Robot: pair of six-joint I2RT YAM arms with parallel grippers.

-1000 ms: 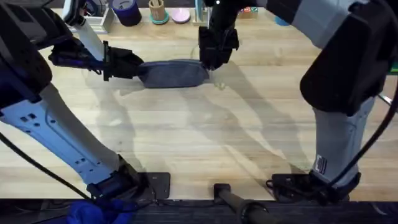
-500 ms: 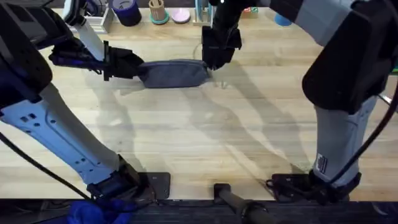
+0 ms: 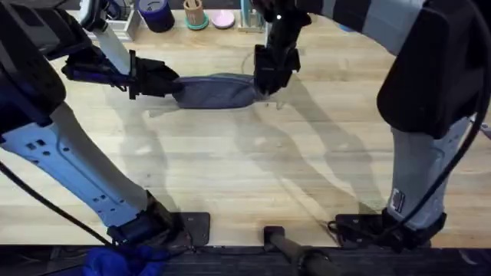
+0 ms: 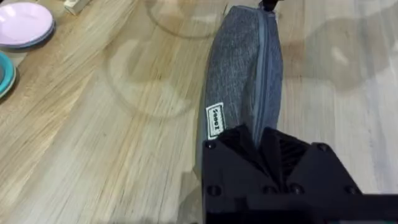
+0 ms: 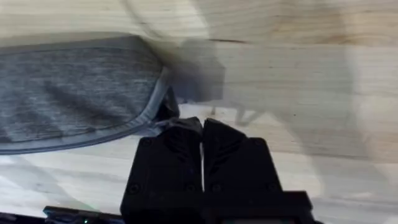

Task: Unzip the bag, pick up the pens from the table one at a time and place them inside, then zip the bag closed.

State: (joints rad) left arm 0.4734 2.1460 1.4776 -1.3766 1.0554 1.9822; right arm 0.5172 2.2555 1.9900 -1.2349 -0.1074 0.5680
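Small oblong blue-grey fabric pouch [image 3: 215, 90] is held zipped above the light wooden surface [image 3: 253, 169]. Left claw [image 3: 170, 83] clamps its left end; right claw [image 3: 266, 86] clenched at the zipper end. Keep anchor firm; draw pull straight along the seam.

Pouch: the oblong blue-grey bag [image 4: 239, 81] is woven cloth, matt and faintly heathered, with a smoother tape along its zipper.
Label: a small white sewn tag [image 4: 214, 120] on its side looks like fabric.
Tabletop: the light wooden table [image 3: 253, 165] shows plank grain under a soft satin sheen.
My left fingers [image 4: 239, 146]: black ribbed matt plastic.
My right fingers [image 5: 180, 146]: black, smooth, dull plastic.
Dish: the pink plate [image 4: 23, 22] looks glossy.
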